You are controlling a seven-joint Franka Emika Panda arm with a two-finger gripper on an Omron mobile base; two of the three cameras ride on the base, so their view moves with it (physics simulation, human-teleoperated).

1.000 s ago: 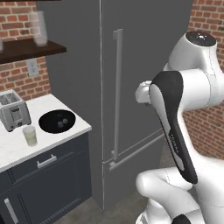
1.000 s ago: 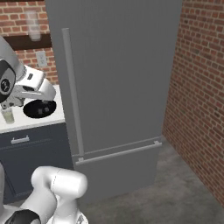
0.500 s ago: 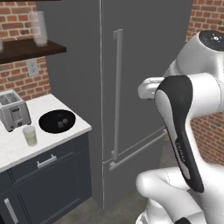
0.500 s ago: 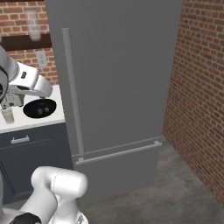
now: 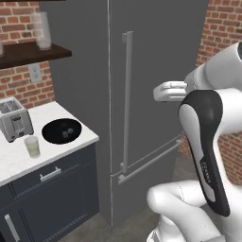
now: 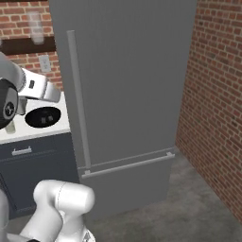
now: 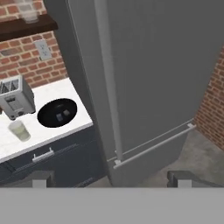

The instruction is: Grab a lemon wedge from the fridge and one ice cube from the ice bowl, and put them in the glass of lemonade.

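Observation:
The tall grey fridge (image 5: 156, 47) (image 6: 132, 71) (image 7: 162, 65) stands shut, with its long bar handle (image 5: 126, 94) (image 7: 107, 78) on the left edge of the door. The lemon wedge is hidden. On the white counter left of the fridge lies the black ice bowl (image 5: 61, 131) (image 6: 42, 116) (image 7: 57, 112) with ice cubes in it. The glass of lemonade (image 5: 32, 146) (image 7: 19, 130) stands just left of it. My gripper (image 5: 159, 92) (image 6: 56, 94) (image 7: 111, 178) hangs open and empty in front of the fridge door, apart from it.
A silver toaster (image 5: 15, 120) (image 7: 15, 101) stands behind the glass. A dark shelf (image 5: 33, 52) above the counter carries a frosted glass (image 5: 41, 29). The fridge's lower drawer has a horizontal bar (image 6: 127, 163). A brick wall (image 6: 217, 94) closes the right side.
My arm has swung a little to the right in the left base view, with the hand slightly higher. The gripper stays open and the fridge stays shut.

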